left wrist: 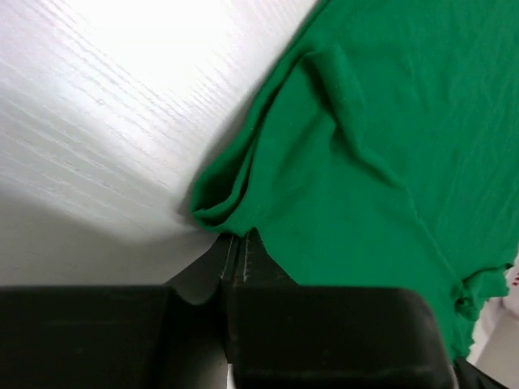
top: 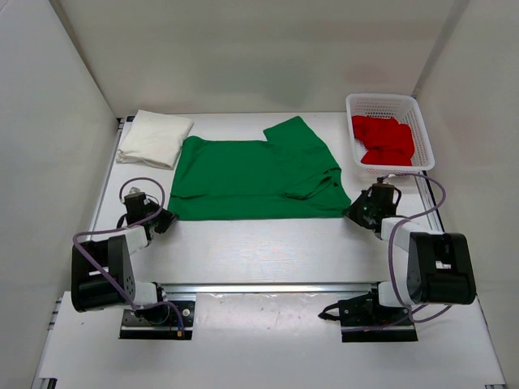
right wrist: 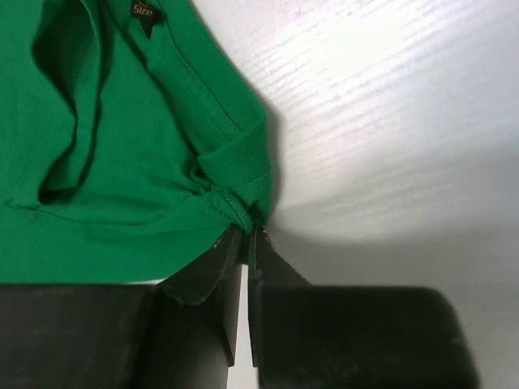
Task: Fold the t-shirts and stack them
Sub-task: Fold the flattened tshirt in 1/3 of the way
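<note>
A bright green t-shirt lies spread across the middle of the table, one sleeve folded in on its right side. My left gripper is at its near left corner, jaws shut on the bunched hem at the fingertips. My right gripper is at the near right corner, shut on the stitched hem right at its tips. A cream-white t-shirt lies folded at the back left. A red t-shirt sits crumpled in the basket.
The white mesh basket stands at the back right. White walls close the table on three sides. A metal rail runs along the near edge between the arm bases. A size label shows at the green shirt's collar.
</note>
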You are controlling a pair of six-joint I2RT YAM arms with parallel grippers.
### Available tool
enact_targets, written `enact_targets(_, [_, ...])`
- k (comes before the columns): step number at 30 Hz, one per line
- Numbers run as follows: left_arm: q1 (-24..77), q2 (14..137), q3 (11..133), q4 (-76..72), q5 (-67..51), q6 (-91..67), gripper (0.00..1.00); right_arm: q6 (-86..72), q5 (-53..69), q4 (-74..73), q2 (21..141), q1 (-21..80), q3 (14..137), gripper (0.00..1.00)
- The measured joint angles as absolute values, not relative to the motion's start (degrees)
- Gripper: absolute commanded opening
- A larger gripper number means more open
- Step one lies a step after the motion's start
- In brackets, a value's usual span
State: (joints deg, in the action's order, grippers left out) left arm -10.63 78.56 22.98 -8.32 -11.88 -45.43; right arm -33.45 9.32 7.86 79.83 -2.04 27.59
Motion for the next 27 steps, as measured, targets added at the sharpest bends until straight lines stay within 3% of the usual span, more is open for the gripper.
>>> enact_targets(2, [-9.6,78.2,23.3,-7.6,-10.7,-44.8,0.0,-33.9,9.1,7.5,77.7,-2.1,26.2,0.0])
enact_targets(12, [-8.8,74.1,22.0,-3.6,-9.4,-43.0,0.0,-36.5,15.0,-2.5,50.7,-10.8,11.5,0.0])
enact_targets(15, [-9.0,69.6,20.0,-0.5,-9.8,-42.1,0.0,-37.1,15.0,-8.5,41.2,-11.3,11.5,0.0])
enact_targets(19, [-10.2,60.3,16.6,6.2,-10.5,-39.7,0.02,-37.9,15.0,-14.0,37.2,-10.3,13.3,0.0])
enact_targets(20, [-10.2,57.5,15.9,8.3,-10.5,-38.9,0.06,-38.0,14.9,-15.5,37.2,-10.1,13.8,0.0])
enact_targets(22, [-10.2,52.2,14.7,11.9,-10.7,-37.6,0.33,-37.9,14.0,-19.0,37.4,-9.8,15.0,0.0])
enact_targets(23, [-9.9,49.7,14.2,13.3,-10.8,-37.3,0.42,-37.9,13.3,-20.5,37.5,-9.3,15.6,0.07])
enact_targets(24, [-9.5,47.3,13.7,14.6,-11.0,-37.5,0.7,-37.8,12.4,-22.0,37.6,-8.8,16.0,0.14])
enact_targets(25, [-9.1,46.0,13.6,15.5,-11.3,-37.3,0.89,-37.7,11.8,-23.2,37.6,-8.3,16.4,0.3])
enact_targets(26, [-9.1,45.3,13.6,15.8,-12.1,-37.2,0.98,-37.6,11.4,-24.3,37.6,-8.1,16.9,0.43])
enact_targets(27, [-9.2,45.2,13.8,16.1,-13.3,-37.3,0.99,-37.1,10.8,-25.0,37.8,-7.9,17.4,0.47])
